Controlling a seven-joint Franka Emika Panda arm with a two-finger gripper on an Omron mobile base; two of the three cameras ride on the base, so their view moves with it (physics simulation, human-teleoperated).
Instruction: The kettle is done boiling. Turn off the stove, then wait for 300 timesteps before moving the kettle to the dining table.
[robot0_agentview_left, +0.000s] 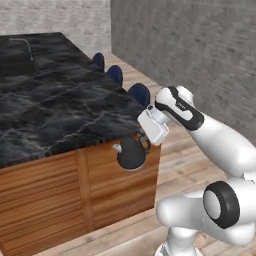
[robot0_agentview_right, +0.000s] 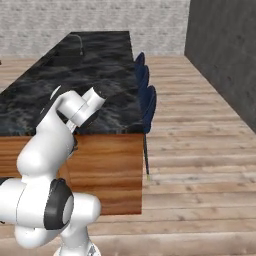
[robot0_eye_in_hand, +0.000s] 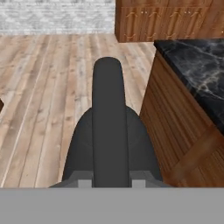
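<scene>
The gripper was clamped tight on the handle of the kettle, which hung beside the dining table, just below its near corner edge & against the wood base. Risk, prob.: lifted w/o clearance, it'd clip the marble lip and swing or slip free.
</scene>
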